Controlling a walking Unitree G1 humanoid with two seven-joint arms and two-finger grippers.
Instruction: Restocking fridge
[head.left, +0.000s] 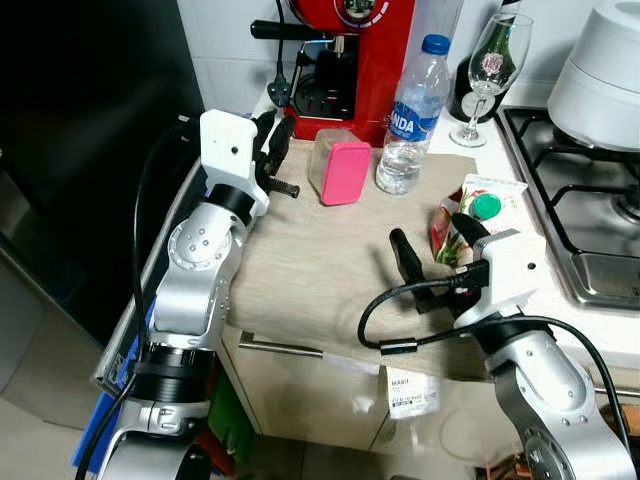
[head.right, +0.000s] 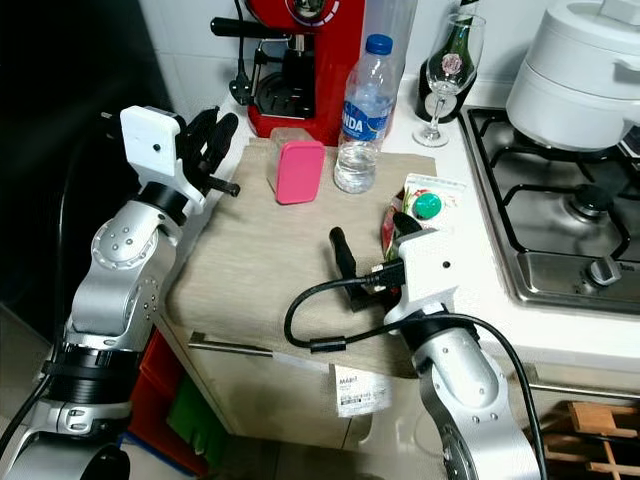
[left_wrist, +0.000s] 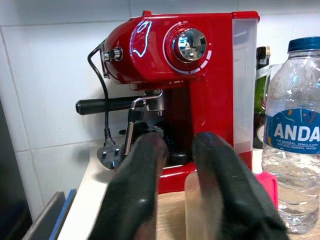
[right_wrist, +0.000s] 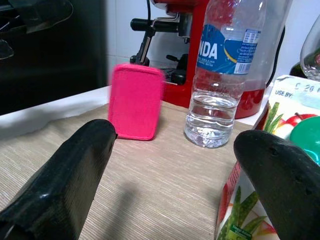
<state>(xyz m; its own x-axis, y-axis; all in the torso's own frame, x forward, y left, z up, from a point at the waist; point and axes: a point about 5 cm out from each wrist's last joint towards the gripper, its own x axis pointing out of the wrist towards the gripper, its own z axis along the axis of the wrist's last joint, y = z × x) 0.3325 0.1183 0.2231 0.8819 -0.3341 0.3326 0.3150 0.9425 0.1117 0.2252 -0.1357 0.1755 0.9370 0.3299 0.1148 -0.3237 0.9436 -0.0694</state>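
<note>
Right gripper (head.right: 370, 245): low over beige countertop (head.right: 270, 270), fingers spread wide, nothing held; one finger (right_wrist: 65, 175) over bare counter, the other (right_wrist: 285, 170) just beside juice carton (head.left: 478, 205).

Juice carton: standing upright on counter between right gripper and gas hob (head.right: 560, 220); green cap (head.right: 428, 206) facing up; long axis vertical.

Water bottle (head.left: 410, 115): upright, blue cap on, a little water in the bottom; just beside pink-lidded container (head.left: 340, 168), which stands in front of red espresso machine (left_wrist: 185, 75).

Left gripper (head.left: 272, 150): raised at counter's left edge, pointed toward espresso machine; fingers (left_wrist: 135, 185) close together with a narrow gap, empty.

Also present: wine glass (head.left: 492, 70), white cooker (head.right: 580, 70) on hob, dark fridge front (head.left: 80, 150) at left, seemingly closed.

Step in hand, judged: picking first item for fridge, carton likeliest. Next move calls for shifting right gripper sideways to straddle carton across its short width, then closing.
</note>
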